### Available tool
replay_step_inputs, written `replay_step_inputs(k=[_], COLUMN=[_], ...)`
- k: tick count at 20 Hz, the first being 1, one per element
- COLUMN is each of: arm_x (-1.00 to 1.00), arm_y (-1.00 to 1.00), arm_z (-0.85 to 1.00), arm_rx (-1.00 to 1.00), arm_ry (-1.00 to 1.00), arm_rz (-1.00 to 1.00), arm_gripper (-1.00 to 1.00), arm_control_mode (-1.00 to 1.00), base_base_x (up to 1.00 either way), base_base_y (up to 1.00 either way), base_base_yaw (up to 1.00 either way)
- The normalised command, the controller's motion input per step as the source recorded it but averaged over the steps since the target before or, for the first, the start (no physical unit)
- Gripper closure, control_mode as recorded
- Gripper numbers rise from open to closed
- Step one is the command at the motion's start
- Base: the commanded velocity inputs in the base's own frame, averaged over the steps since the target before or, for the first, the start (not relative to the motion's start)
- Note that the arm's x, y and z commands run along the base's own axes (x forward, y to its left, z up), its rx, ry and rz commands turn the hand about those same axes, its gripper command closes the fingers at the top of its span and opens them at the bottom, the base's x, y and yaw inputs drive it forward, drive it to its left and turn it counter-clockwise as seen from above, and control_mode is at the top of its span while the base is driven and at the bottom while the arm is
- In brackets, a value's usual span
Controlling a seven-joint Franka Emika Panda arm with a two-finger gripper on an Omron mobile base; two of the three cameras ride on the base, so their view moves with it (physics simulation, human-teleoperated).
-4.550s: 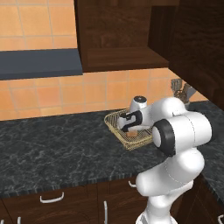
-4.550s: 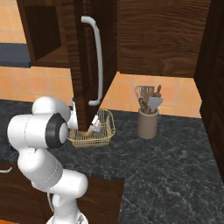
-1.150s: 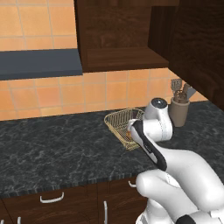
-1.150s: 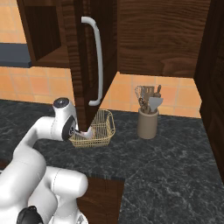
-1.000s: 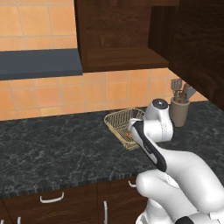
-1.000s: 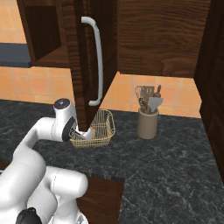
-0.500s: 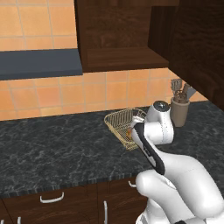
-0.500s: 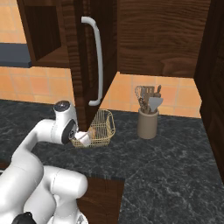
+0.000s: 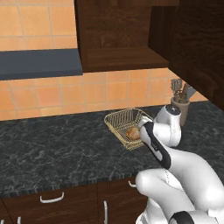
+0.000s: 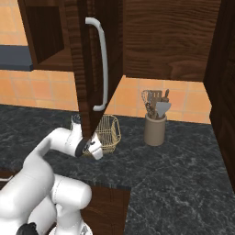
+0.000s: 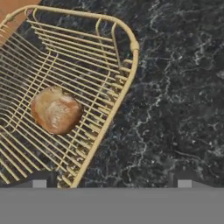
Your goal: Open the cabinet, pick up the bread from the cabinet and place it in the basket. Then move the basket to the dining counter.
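Since the bread roll (image 11: 56, 109) already lies on the mesh floor of the wire basket (image 9: 117, 118), the thing to carry now is the basket itself, which sits on the black marbled table (image 9: 52, 144) below the open cabinet (image 9: 118, 37). It looks light and fairly stiff, though thin wire may flex a little, and the loose roll could slide or tip out if the basket tilts. The rounded rim is probably the best place to pinch, on the side nearest the arm. In the hand view the gripper (image 11: 111, 183) hovers with that rim (image 11: 107, 118) running between its two tips, one over the mesh and one over the bare table; the jaws stand spread, pinching nothing. The white arm reaches forward and down from the base, elbow bent, wrist tipped steeply toward the basket's near right edge. To the right, well apart, stands a tan utensil holder (image 10: 155, 128).
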Motion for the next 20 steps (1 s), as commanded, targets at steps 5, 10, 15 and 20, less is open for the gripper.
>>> replay_step_inputs(k=[5,10,15,20], arm_x=[0.31,0.49,0.36,0.26], arm_y=[0.13,0.23,0.11,-0.02], arm_z=[-0.27,-0.27,-0.51,-0.28], arm_rx=[0.17,0.08,0.01,0.00], arm_ry=[0.00,0.00,0.00,0.00], arm_rz=[0.00,0.00,0.00,0.00], arm_gripper=[-1.00,-1.00,-1.00,-1.00], arm_control_mode=[-1.00,-1.00,-1.00,-1.00], base_base_x=[0.00,0.00,0.00,0.00], base_base_y=[0.00,0.00,0.00,0.00], base_base_yaw=[0.00,0.00,0.00,0.00])
